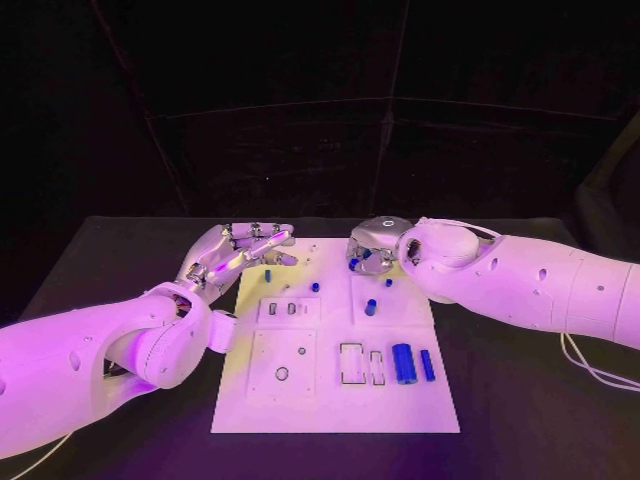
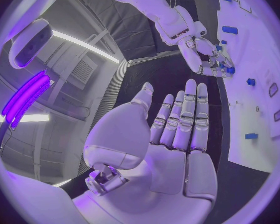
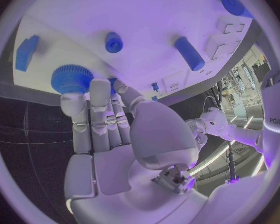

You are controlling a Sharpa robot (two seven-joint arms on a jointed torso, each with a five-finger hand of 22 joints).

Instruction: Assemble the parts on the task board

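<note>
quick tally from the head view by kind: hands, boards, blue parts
hands: 2, left hand and right hand
board: 1
blue parts: 7 that I can make out
total: 10

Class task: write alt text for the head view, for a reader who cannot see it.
A white task board lies on a black table between two white robot arms. The right hand reaches down over the board's far end near a small blue part; the left hand hovers open at the far left edge. More blue parts, including a cylinder, lie nearer.
</note>
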